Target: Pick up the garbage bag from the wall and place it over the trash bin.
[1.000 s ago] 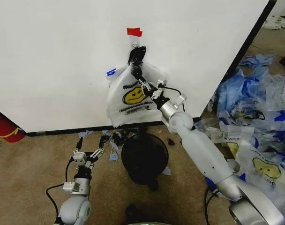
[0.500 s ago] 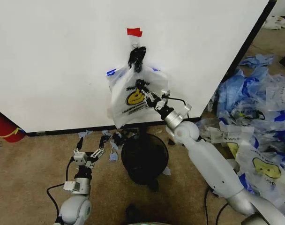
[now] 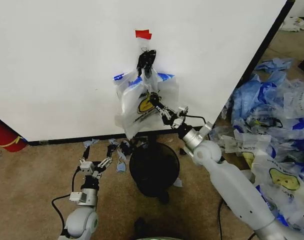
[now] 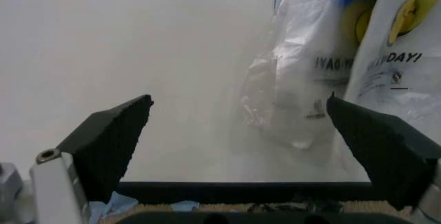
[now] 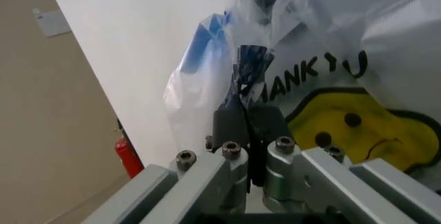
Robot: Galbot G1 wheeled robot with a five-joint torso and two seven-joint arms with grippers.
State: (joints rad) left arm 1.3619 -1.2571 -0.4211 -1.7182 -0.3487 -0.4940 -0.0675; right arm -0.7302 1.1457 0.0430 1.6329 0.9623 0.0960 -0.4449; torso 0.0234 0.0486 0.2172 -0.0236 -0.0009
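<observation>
Garbage bag (image 3: 142, 102): hangs against the white wall (image 3: 67, 65), top bunched at a dark clip or hook under a red tape tab (image 3: 143, 34). Not yet freed from the wall, as far as I can judge. Thin translucent white plastic, yellow smiley, black print, blue strips near the upper edge. Body is crumpled and drawn out to one side, away from the wall.

Right gripper (image 3: 157, 103): at the bag's face beside the smiley. In the right wrist view its black pads (image 5: 238, 123) are pressed together on a pinch of bag film just beside the "THANK YOU" lettering; grasp looks established, though how much film is caught is hard to tell.

Trash bin (image 3: 154, 167): black, round, on the carpet directly below the bag, apart from it. Nothing over its rim.

Progress: grasp done; pulling the bag off the wall and fitting it over the bin remain.

Left gripper (image 3: 94, 165): low, left of the bin, fingers spread wide, holding nothing; left wrist view faces the wall and bag.

Loose bags heaped on the floor at right (image 3: 277, 125).
</observation>
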